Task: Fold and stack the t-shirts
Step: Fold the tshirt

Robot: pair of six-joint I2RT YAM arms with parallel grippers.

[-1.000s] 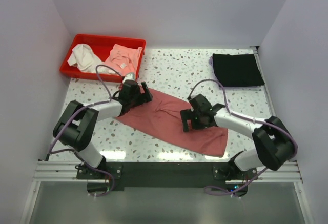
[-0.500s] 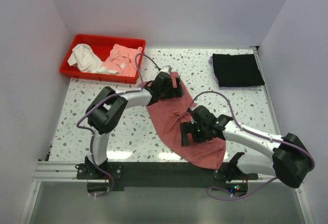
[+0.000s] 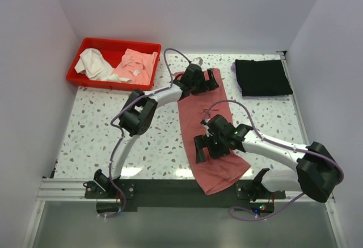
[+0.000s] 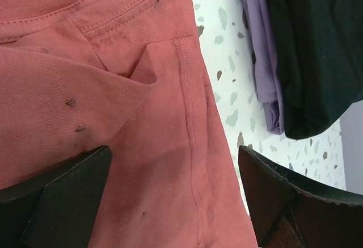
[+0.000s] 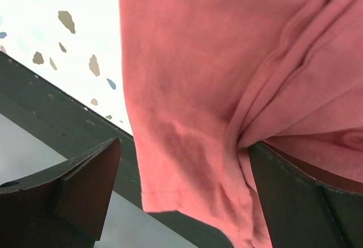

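Lying in a creased strip down the middle of the table [image 3: 108, 131], the rose-red t-shirt [image 3: 195, 114] is straddled by the left gripper [image 3: 211, 80] and right gripper [image 3: 207, 150], both spread wide — nothing is pinched. The black t-shirt [image 3: 264, 76] is seen folded far right. The overhanging near hem could be dragged off by a careless pull.

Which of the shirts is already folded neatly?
The black shirt, a tidy rectangle in the far right corner. The red shirt lies stretched out in the middle; the clothes in the red bin are crumpled.

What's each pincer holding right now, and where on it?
Nothing: left pincer and right pincer both stand open over the rose-red t-shirt, collar end and hem end.
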